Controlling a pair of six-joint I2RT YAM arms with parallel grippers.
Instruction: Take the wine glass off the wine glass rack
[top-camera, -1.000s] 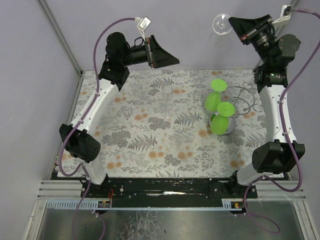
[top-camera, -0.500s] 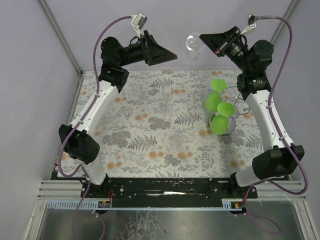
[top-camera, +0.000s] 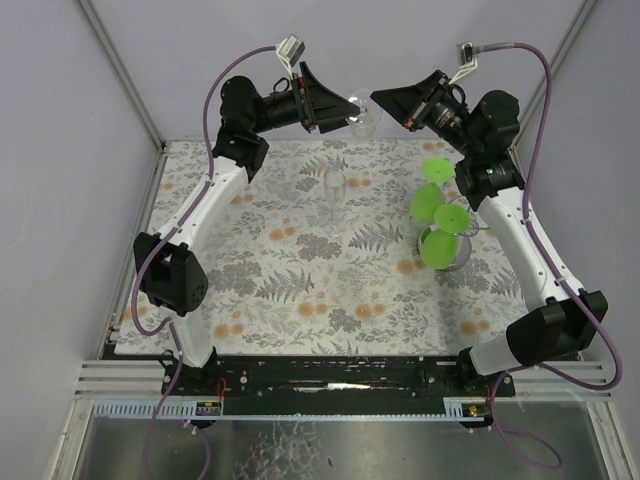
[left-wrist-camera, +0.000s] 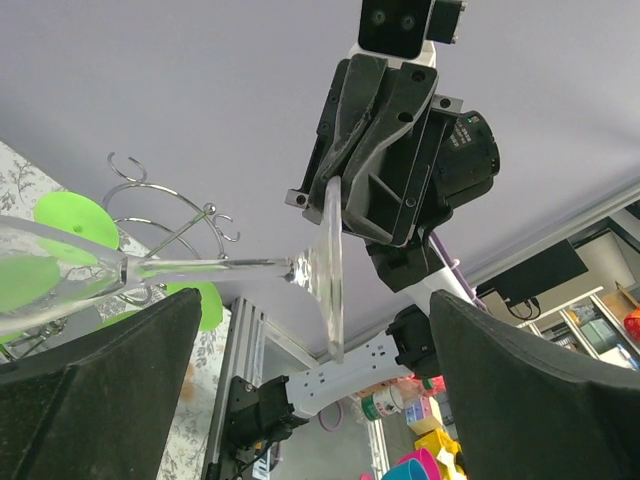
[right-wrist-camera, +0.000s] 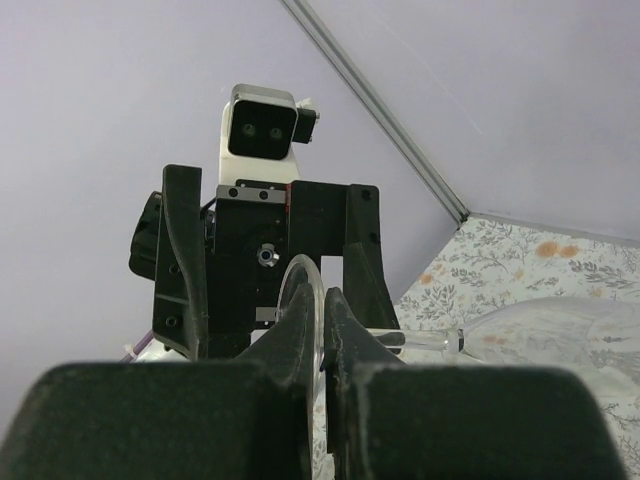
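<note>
One wine glass (top-camera: 364, 121), clear, off the wine glass rack (top-camera: 488, 200). Hangs upside down high over the table's (top-camera: 280, 280) far side, between both grippers. Pinched at the foot disc by the right gripper (right-wrist-camera: 322, 305), jaws tight on the rim. Points its bowl down at the table, left gripper (top-camera: 348, 112) spread wide; contact there hard to tell. Sits well apart from the rack, with two green glasses (top-camera: 437, 168) hanging there and another clear glass (top-camera: 335, 190) upright on the table.

Pale lilac walls (top-camera: 60, 120), floral tabletop (top-camera: 300, 290).
</note>
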